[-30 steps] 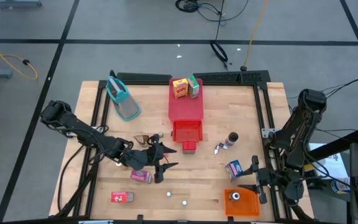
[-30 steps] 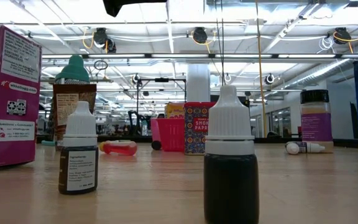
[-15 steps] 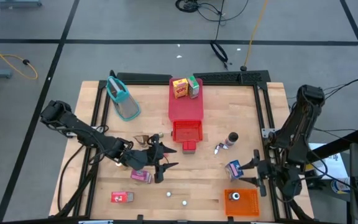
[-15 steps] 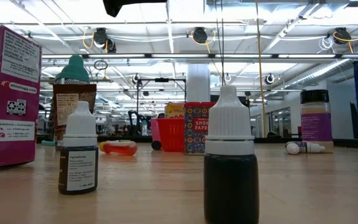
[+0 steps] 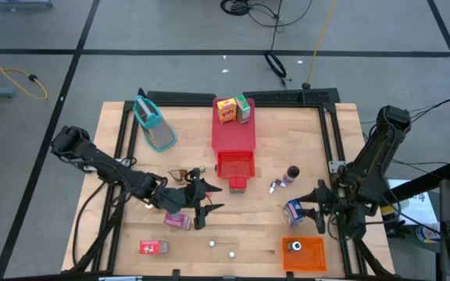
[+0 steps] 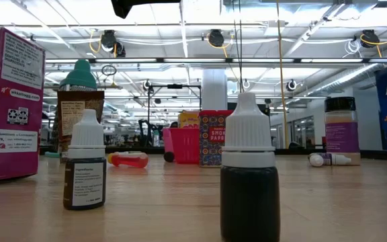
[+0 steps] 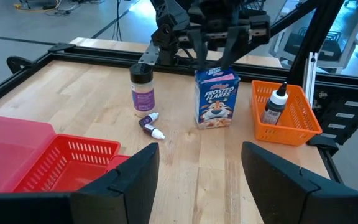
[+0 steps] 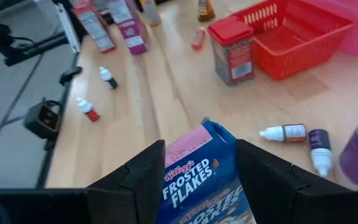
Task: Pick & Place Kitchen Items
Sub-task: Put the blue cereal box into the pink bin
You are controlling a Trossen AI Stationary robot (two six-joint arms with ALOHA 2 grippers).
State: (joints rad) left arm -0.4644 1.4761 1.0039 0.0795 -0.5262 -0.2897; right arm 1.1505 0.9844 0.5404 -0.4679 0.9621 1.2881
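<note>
- High view: your right tool (image 5: 319,209) sits at the near-right of the desk (image 5: 272,234), fingers apart around the blue Frosted Flakes carton (image 5: 294,211), not clamped. The orange bin (image 5: 303,255) lies just nearer. Your left tool (image 5: 201,204) waits mid-desk with its fingers apart, holding nothing, beside a pink carton (image 5: 177,222).
- Low view: two dropper bottles (image 6: 248,178) stand close up; the blue carton shows at the right edge.
- Left wrist view: the carton stands upright just beside the bin, right tool above it.
- Right wrist view: the carton top sits between your spread fingers (image 8: 135,177).
- Risk: close off-centre and the tall carton tips or twists; push it and it bumps the bin.
</note>
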